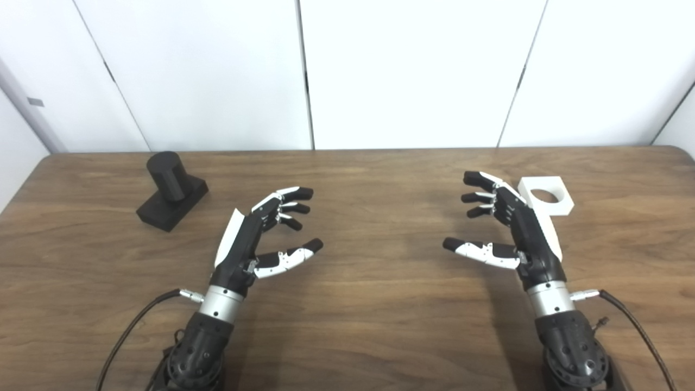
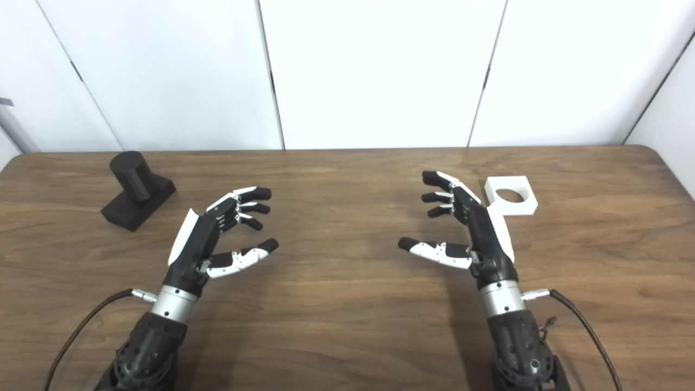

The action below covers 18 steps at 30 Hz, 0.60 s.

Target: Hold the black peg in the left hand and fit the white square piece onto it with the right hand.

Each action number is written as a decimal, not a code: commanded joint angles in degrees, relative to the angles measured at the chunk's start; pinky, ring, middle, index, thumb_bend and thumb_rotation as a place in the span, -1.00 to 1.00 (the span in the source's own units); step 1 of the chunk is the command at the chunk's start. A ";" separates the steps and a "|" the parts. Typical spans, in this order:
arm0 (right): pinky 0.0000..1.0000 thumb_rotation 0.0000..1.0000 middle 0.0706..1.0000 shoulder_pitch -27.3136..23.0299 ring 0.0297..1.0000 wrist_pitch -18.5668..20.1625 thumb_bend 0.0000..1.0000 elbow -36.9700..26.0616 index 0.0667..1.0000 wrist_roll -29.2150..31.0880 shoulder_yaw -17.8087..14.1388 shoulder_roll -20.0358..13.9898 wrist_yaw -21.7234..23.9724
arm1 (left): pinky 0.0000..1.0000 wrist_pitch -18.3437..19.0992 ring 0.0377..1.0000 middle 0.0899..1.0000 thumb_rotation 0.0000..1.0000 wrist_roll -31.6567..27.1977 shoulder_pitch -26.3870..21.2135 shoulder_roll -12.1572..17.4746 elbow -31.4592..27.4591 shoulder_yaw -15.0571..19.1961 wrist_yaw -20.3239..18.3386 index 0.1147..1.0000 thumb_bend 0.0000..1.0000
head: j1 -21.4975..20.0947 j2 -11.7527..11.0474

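The black peg [image 1: 171, 191] stands in the upper left of the frame, well apart from both of my hands. It is a short upright cylinder on a flat oblong base, matte black, and the base sits a little turned on the tabletop [image 1: 358, 304]. I judge it to be stiff plastic, light and not fragile. The surface seems not slippery. I think the best place to hold it is the base, at its two opposite sides, so the cylinder stays free for the other piece.

The white square piece [image 1: 547, 196] lies flat in the upper right of the frame, just beside the fingers of my right hand [image 1: 510, 228] and partly behind them. It is a thick white block with a round hole through the middle. It looks also rigid and light. I would take it at the outer edges and keep the hole uncovered.

My left hand [image 1: 260, 233] hovers at the left of centre, fingers spread and curled a little, holding nothing. My right hand is the same, wide and empty, thumb pointing to the centre. Nothing is grasped yet.
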 commanded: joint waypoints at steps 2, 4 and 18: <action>0.16 -0.60 0.57 -1.46 0.39 -1.42 0.53 -2.13 0.55 -0.45 -0.32 -0.21 -0.71 | 0.15 -0.98 0.42 0.53 -0.82 0.13 -1.35 0.09 -2.17 0.14 0.81 0.45 0.36 | 0.05 0.05; 0.18 -0.59 0.55 -1.52 0.38 -1.71 0.40 -1.90 0.55 -1.33 -0.36 -0.07 -1.31 | 0.14 -1.20 0.41 0.53 -0.81 0.32 -1.44 0.15 -2.02 0.14 0.88 0.45 0.36 | -0.03 0.21; 0.17 -0.51 0.59 -0.98 0.40 -0.98 0.39 -2.44 0.57 -0.20 -0.56 -0.90 -0.30 | 0.15 -1.54 0.43 0.54 -0.81 -0.07 -1.50 -0.56 -1.86 -0.43 0.75 0.45 0.38 | 6.84 -1.71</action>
